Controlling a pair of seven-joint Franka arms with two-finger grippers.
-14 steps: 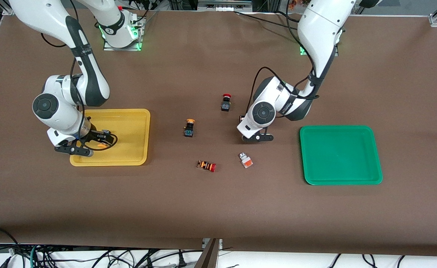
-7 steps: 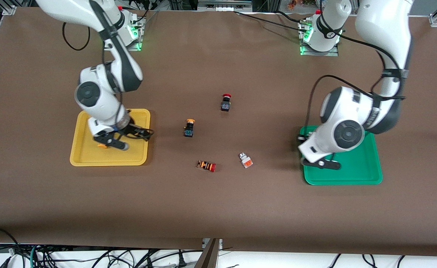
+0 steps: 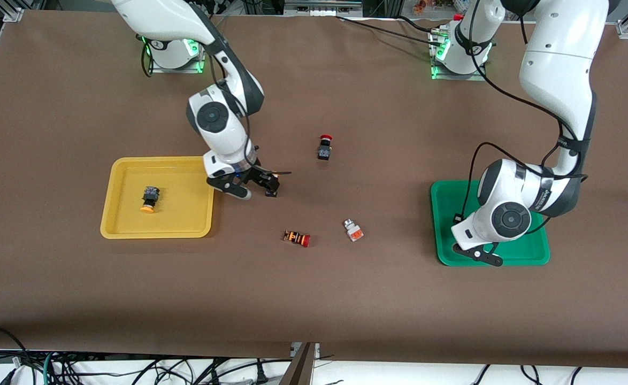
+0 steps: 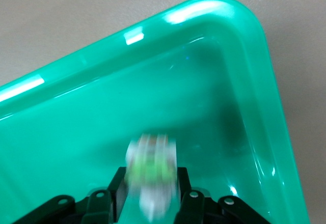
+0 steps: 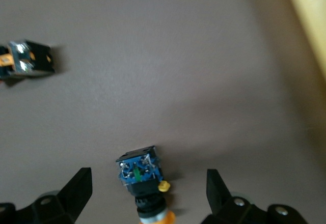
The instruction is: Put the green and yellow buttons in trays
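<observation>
The brown bench [image 3: 314, 299] carries two trays, well apart. The green tray [image 3: 538, 251] lies toward the left arm's end, the yellow tray [image 3: 132, 230] toward the right arm's end. In the yellow tray one yellow-capped button [image 3: 148, 198] is already laid on its side.

Over the green tray's corner nearest the front camera the left end effector [image 4: 151, 203] is held, its fingers opening around the green-faced button [image 4: 151, 170], which is seen blurred just above the tray floor in the left wrist view. This button is judged to have just been released.

The right end effector [image 3: 251, 188] is set beside the yellow tray, its fingers spread wide on either side of the second yellow-capped button [image 5: 145, 180], which lies on its side on the bench and is not yet gripped.

Between the trays three smaller things are left: the silver switch with the orange face [image 3: 353, 230], the orange-striped switch [image 3: 297, 238] on its side, and the red mushroom-capped switch [image 3: 324, 147], farthest from the front camera.

Two risks are judged. The green-faced button is falling near the tray's corner, so the release while moving could let it bounce over the rim. The yellow-capped button sits about midway between the spread fingers, but it could be pushed aside when they are closed.
</observation>
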